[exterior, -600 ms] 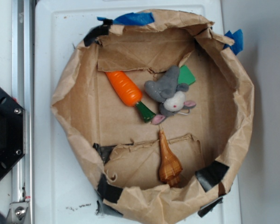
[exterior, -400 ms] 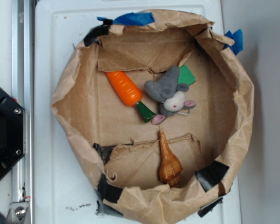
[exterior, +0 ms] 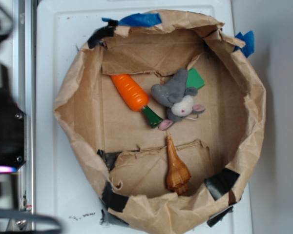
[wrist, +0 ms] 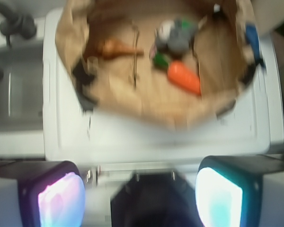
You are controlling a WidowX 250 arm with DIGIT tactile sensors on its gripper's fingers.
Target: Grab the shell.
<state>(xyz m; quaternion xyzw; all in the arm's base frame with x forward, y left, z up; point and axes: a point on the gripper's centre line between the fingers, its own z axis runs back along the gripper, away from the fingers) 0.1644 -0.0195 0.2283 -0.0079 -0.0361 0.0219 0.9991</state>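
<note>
Wrist view, blurry: gripper [wrist: 140, 196] has both pads wide apart w/ nothing between, well short of the paper-bag tray [wrist: 71, 28]. Conch shell [wrist: 114, 48] lies far ahead, slightly left, thin tip aimed right toward the toy carrot [wrist: 183, 77], so probably approach w/ jaws across its body.
</note>
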